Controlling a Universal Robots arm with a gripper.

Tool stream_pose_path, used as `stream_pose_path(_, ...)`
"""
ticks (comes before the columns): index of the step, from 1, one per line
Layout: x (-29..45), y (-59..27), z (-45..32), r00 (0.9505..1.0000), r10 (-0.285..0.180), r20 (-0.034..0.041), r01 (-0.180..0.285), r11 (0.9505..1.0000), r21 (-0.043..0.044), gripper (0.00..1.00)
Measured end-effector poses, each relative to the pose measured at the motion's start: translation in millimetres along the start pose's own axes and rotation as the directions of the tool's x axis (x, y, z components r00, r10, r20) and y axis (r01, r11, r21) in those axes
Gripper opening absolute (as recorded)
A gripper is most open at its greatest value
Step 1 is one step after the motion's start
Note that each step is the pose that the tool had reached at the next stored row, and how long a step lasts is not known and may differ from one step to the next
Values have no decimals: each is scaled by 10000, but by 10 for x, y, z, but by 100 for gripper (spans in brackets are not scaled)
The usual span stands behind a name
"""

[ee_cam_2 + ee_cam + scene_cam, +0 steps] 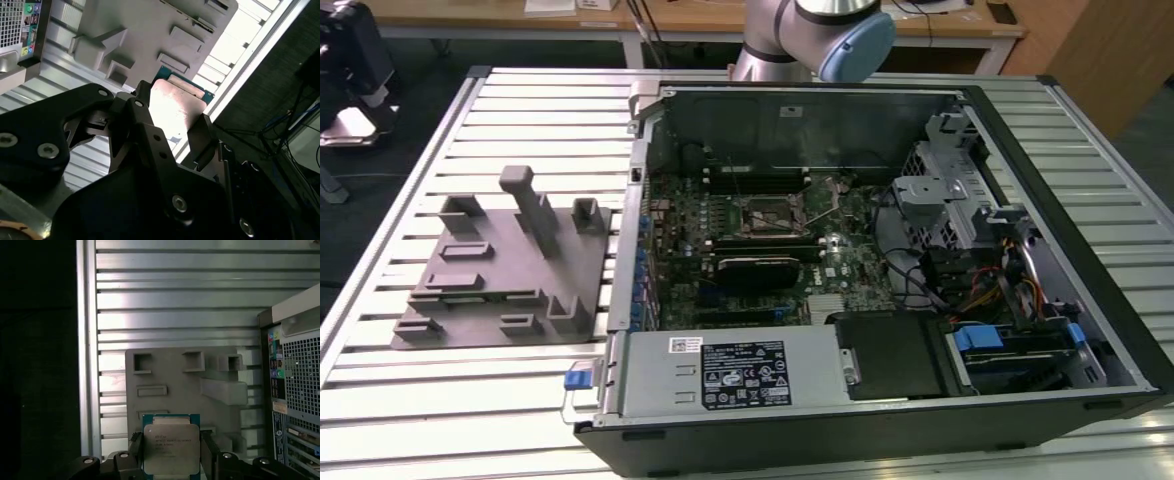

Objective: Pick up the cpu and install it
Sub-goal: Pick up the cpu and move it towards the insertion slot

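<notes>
Gripper (172, 446) clasping cpu (171, 452), high above grey tray (167, 371)

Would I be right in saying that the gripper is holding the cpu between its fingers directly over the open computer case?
Not quite. The gripper does hold the cpu between its fingers, but in the first wrist view it is the grey fixture plate on the slatted table that lies behind it, with the computer case off to one side.
</notes>
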State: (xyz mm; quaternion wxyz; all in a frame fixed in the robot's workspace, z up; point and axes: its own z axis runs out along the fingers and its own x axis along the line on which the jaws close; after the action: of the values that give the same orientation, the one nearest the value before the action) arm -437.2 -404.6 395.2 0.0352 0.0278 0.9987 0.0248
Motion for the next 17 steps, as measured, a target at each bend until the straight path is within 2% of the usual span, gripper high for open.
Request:
stream_pose_path(11, -20, 16, -294, 10000, -4, 95, 4, 10000, -6, 54)
stream_pose_path(17, -30, 18, -318, 9999, -5, 101, 5, 10000, -5, 54)
